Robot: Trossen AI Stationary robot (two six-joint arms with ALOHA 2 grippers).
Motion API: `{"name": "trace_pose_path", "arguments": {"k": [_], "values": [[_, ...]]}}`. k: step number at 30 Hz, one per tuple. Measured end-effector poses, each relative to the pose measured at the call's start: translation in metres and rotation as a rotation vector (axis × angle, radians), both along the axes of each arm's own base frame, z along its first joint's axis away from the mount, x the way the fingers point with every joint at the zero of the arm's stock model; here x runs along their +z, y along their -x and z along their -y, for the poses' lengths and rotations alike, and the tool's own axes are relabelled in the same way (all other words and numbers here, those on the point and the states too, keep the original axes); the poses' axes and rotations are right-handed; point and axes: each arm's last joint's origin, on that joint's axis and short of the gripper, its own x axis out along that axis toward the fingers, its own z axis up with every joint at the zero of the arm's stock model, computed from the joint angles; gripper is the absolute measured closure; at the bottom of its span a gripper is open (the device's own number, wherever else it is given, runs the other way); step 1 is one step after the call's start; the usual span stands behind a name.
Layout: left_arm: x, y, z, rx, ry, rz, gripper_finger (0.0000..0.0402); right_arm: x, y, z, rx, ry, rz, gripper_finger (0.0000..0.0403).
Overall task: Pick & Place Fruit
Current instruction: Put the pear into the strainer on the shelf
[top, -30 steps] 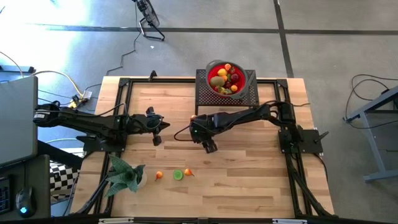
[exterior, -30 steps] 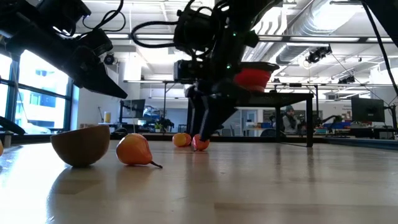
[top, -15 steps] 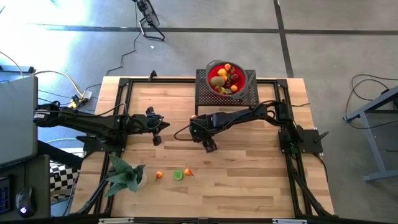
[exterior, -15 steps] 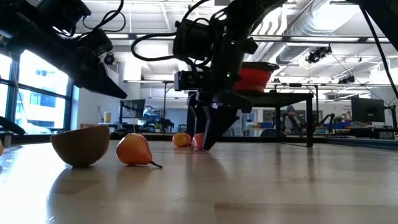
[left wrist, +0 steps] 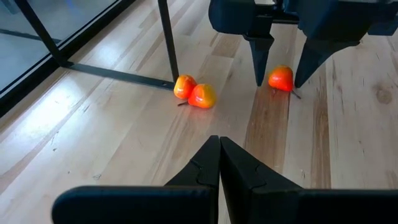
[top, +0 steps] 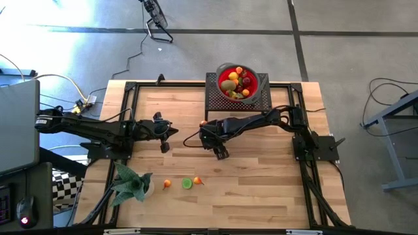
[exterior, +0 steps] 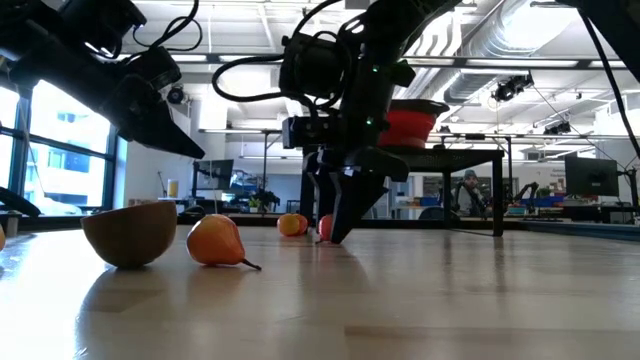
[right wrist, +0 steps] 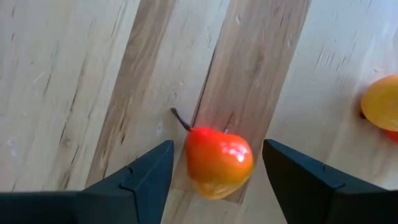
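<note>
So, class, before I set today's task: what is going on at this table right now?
The right gripper is down at the table top with its fingers open on either side of a small red-orange fruit, not yet closed on it. Two more small fruits lie together nearby. The left gripper waits shut, above the table's left side. A red bowl at the far edge already holds several fruits, and a few more pieces lie near the green plant.
</note>
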Motion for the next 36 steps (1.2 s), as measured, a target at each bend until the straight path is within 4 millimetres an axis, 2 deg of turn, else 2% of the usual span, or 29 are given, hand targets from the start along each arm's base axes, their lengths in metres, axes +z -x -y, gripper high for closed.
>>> {"name": "trace_pose_path", "arguments": {"k": [17,30,36], "values": [[0.0000,0.0000,0.0000,-0.001,0.000,0.000,0.0396,0.0000,0.0000,0.0000,-0.006,-0.002,0.000,0.0165],[0.0000,0.0000,0.0000,-0.001,0.001,0.000,0.0396,0.0000,0.0000,0.0000,-0.006,-0.003,0.000,0.0249],[0.0000,0.0000,0.0001,-0.002,0.001,0.000,0.0396,0.0002,0.0000,0.0000,-0.007,-0.003,0.001,0.0260]]}}
